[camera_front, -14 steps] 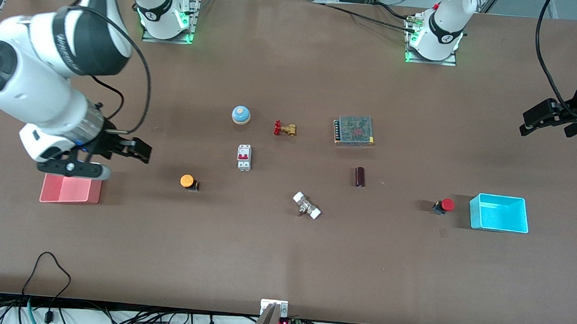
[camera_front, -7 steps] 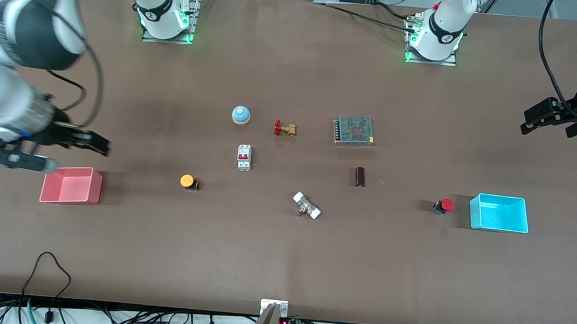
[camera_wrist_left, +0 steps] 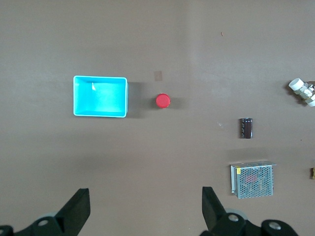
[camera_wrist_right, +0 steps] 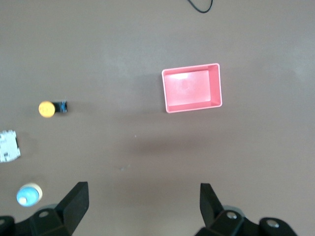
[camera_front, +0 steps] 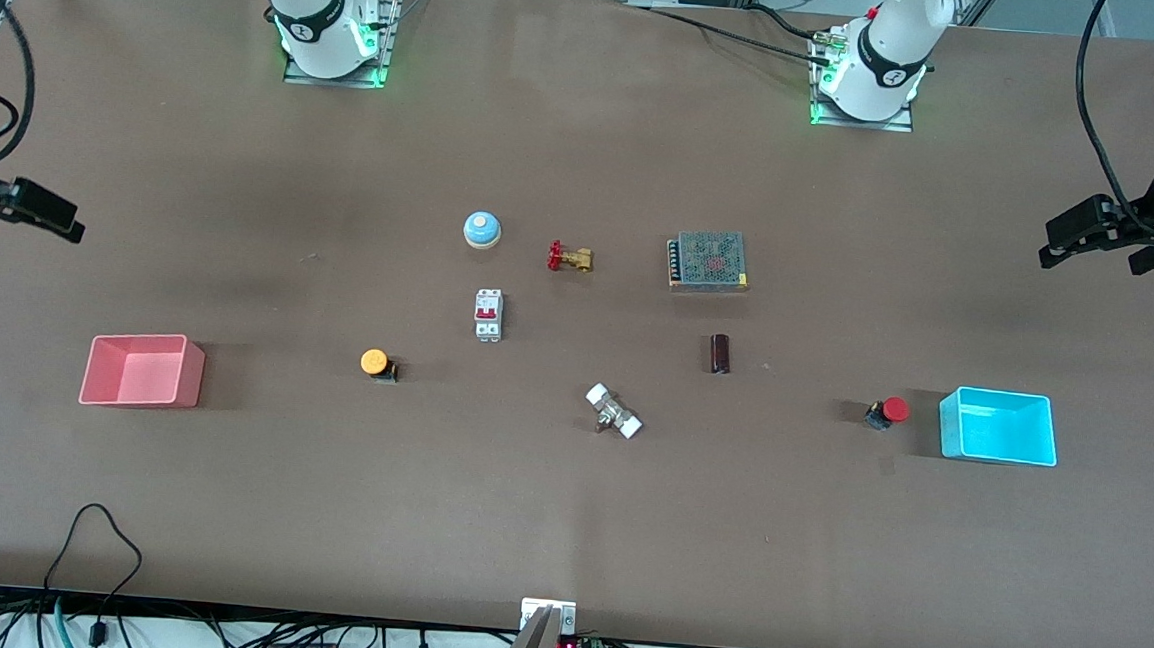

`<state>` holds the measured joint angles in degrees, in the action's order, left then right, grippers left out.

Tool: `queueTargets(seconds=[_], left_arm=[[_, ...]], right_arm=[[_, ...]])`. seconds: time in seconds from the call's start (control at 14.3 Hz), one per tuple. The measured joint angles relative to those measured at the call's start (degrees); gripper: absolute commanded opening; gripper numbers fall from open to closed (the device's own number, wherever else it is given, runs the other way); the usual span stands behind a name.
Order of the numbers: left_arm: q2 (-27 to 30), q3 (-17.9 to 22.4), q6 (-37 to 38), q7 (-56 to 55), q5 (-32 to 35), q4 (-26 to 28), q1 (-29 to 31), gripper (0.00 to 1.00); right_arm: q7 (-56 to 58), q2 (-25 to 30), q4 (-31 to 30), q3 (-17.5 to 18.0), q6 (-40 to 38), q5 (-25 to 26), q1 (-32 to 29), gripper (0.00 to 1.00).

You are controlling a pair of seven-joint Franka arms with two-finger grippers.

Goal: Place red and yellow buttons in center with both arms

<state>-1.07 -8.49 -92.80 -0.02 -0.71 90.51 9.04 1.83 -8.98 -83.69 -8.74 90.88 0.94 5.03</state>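
Note:
The orange-yellow button (camera_front: 374, 363) lies on the brown tabletop (camera_front: 567, 494) between the pink bin and the breaker; it also shows in the right wrist view (camera_wrist_right: 47, 108). The red button (camera_front: 889, 411) lies beside the cyan bin, and shows in the left wrist view too (camera_wrist_left: 163, 101). My right gripper (camera_front: 64, 224) hangs open and empty at the right arm's end of the table, over bare table beside the pink bin (camera_wrist_right: 142, 192). My left gripper (camera_front: 1055, 246) hangs open and empty over the left arm's end of the table (camera_wrist_left: 145, 195), apart from the red button.
The pink bin (camera_front: 141, 370) and the cyan bin (camera_front: 998, 426) stand at the two ends. In the middle lie a blue bell (camera_front: 482, 229), a red-handled brass valve (camera_front: 569, 257), a breaker (camera_front: 488, 315), a power supply (camera_front: 709, 261), a dark capacitor (camera_front: 720, 354) and a white fitting (camera_front: 614, 411).
My right arm has swung away from over the pink bin toward the right arm's end of the table, mostly leaving the view. The left arm has hardly moved. Both buttons lie still.

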Motion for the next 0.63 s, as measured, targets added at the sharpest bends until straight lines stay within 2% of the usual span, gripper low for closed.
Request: queueTargets(seconds=[0.63], left_arm=[[0.0, -0.1, 0.0, 0.1, 0.0, 0.0, 0.0, 1.0]], right_arm=[[-0.5, 4.2, -3.2, 0.6, -4.5, 0.1, -0.3, 1.0]])
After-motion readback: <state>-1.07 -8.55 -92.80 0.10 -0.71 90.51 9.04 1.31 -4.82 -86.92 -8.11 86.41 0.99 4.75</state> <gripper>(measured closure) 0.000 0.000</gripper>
